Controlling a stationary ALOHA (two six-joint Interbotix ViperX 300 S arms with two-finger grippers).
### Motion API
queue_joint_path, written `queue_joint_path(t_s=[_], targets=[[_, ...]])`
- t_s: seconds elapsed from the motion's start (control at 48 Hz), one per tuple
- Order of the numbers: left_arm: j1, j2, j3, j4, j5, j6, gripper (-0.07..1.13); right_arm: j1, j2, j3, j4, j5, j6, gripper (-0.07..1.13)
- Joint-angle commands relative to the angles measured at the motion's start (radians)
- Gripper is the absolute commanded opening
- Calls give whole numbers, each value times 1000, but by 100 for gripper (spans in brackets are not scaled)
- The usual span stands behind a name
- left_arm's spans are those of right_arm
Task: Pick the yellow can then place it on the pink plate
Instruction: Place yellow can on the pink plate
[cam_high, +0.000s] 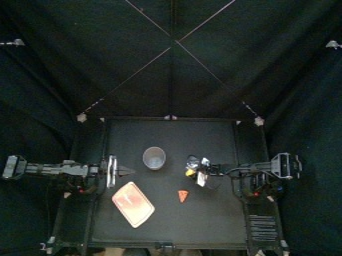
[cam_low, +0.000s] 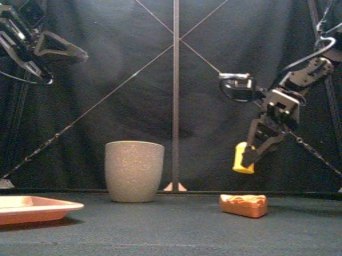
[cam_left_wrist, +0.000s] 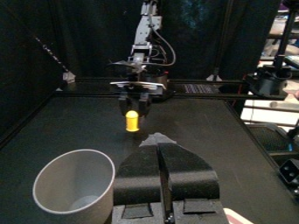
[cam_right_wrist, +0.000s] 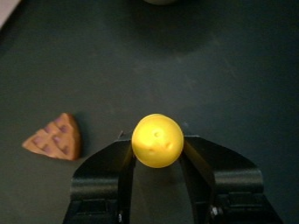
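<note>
Right hand (cam_low: 251, 148) is clamped on the yellow can (cam_low: 241, 160), with one jaw on each side. It holds the can in the air, clear of the surface (cam_low: 160, 228).

Yellow can: a small, short cylinder, plain yellow all over. It hangs at the jaw tips, roughly upright with a slight tilt. In the right wrist view its end is rounded and carries a few faint dimples, and the can fills the gap between the jaws.

Positions relative to the right hand:
- Orange wedge toy (cam_low: 243, 205): on the surface almost straight below, apart from the can.
- Grey cup (cam_low: 135, 170): upright, near, toward the left arm.
- Pink plate (cam_low: 34, 208): farther toward the left arm and nearer the front edge, well apart.
- Left hand (cam_left_wrist: 163, 175): opposite, raised, jaws pressed together on nothing.
</note>
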Motion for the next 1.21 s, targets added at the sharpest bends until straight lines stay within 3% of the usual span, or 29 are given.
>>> queue_joint_path(t_s=[0.021,0.292,0.625,1.208], targets=[[25,8,-14,0,-9,-3,-3,54,54,-112,-8,-5,-2,57],[55,17,-17,0,-8,-2,-3,167,327,-423,-11,21,-2,57],[75,21,-18,0,-8,5,-3,264,555,-813,-44,198,-2,57],[110,21,-11,3,-2,6,-3,259,859,-1261,-48,314,-2,61]])
